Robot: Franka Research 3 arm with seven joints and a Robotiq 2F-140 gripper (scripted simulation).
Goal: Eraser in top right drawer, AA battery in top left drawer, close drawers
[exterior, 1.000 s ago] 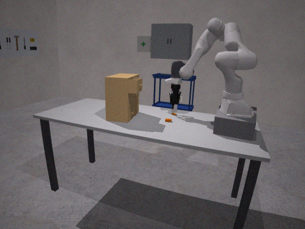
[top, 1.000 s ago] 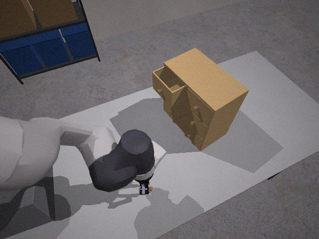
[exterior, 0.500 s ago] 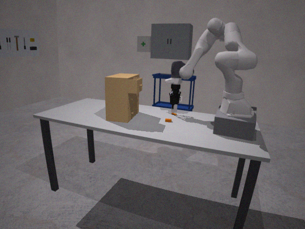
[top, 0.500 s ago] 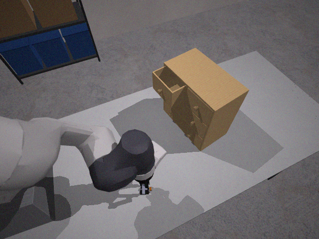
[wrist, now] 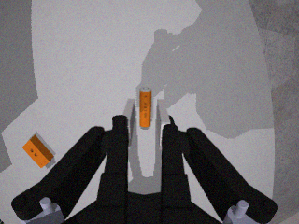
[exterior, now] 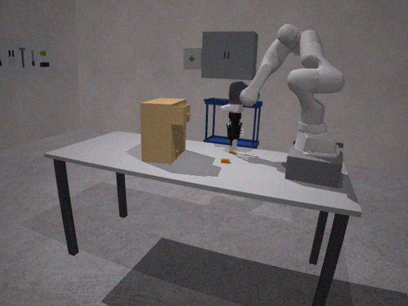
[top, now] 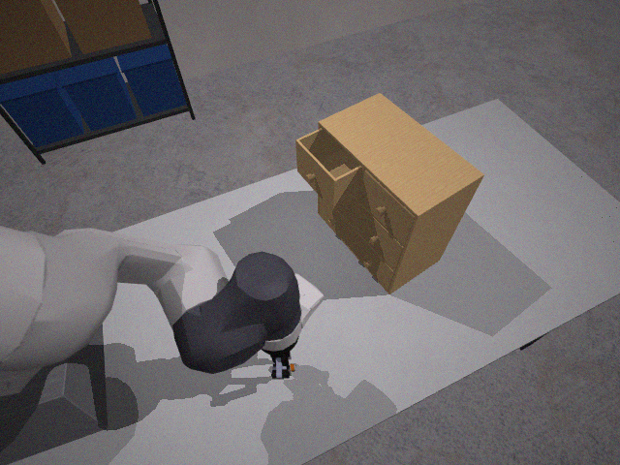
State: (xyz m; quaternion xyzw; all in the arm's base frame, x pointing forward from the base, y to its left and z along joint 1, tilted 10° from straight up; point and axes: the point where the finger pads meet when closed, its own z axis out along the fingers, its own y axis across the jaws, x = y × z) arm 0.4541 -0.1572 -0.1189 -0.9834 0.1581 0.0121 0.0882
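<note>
Pointing the claw point(top: 281, 372) point(exterior: 233, 146) point(wrist: 146, 109) down at the desk point(top: 350, 330) point(exterior: 204, 179) point(wrist: 84, 61), parted narrowly and gripping nothing. Lined up in the wrist view with the AA battery point(top: 292, 367) point(exterior: 233, 152) point(wrist: 145, 109), showing gaps on 2 sides. Near that, on the desk, to one side of the claw: 1 orange eraser point(exterior: 225, 160) point(wrist: 38, 150). Beyond, on the small chest point(top: 400, 150) point(exterior: 156, 131): top row's left drawer point(top: 316, 169) point(exterior: 187, 113) pulled out, right drawer point(top: 387, 205) pushed in.

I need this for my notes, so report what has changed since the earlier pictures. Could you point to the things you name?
Nothing visibly changed. The gripper point(top: 280, 375) point(exterior: 233, 150) point(wrist: 146, 109) holds nothing, its fingers parted around the battery point(top: 292, 367) point(exterior: 233, 152) point(wrist: 146, 109). The eraser point(exterior: 225, 160) point(wrist: 38, 150), chest point(top: 400, 150) point(exterior: 156, 131) and pulled-out top left drawer point(top: 314, 168) point(exterior: 187, 113) stayed as they were.
</note>
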